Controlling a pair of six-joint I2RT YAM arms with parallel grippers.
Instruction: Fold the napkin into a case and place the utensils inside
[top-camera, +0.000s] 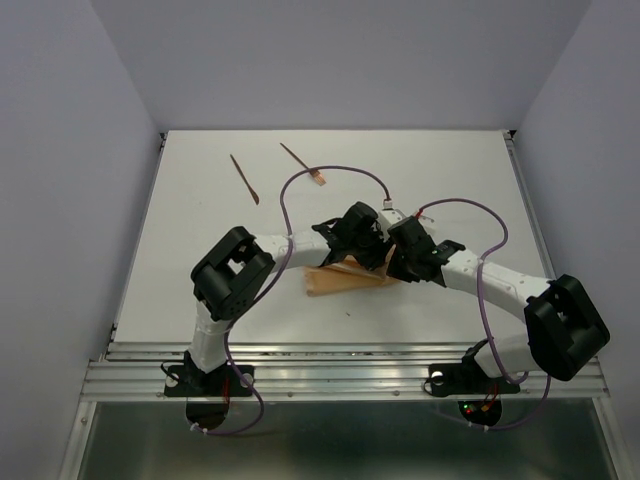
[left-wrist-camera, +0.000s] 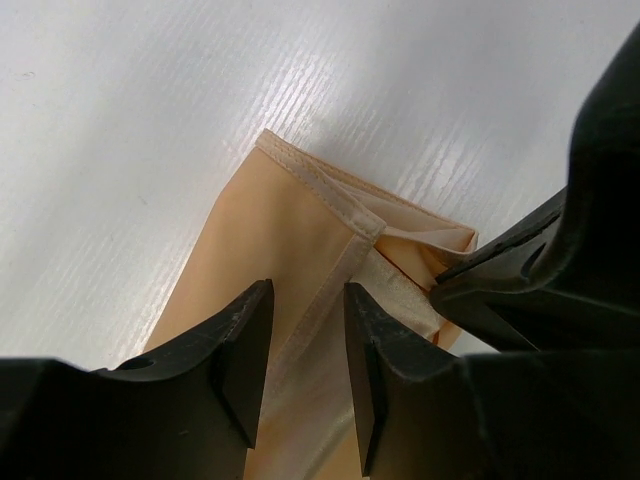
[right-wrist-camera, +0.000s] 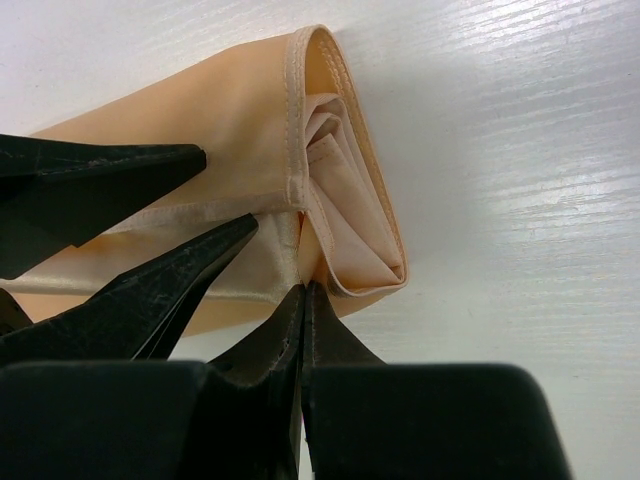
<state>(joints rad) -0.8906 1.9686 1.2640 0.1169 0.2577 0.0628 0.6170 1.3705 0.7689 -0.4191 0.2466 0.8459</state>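
- Napkin (top-camera: 335, 280): folded to a narrow oblong at the middle of the table (top-camera: 450, 200), long axis running left to right, under both wrists.
- Right gripper (right-wrist-camera: 303, 290): jaws closed, tips touching the napkin's folded right end; whether a layer is pinched cannot be told.
- Left gripper (left-wrist-camera: 308, 315): jaws parted, straddling the hemmed edge.
- Utensils (top-camera: 246, 180): far left, well apart from both grippers; left arm (top-camera: 275, 255) nearer.

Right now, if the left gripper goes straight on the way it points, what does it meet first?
The folded napkin: its hemmed flap lies straight ahead of the open left gripper, probably with the table right beneath it.
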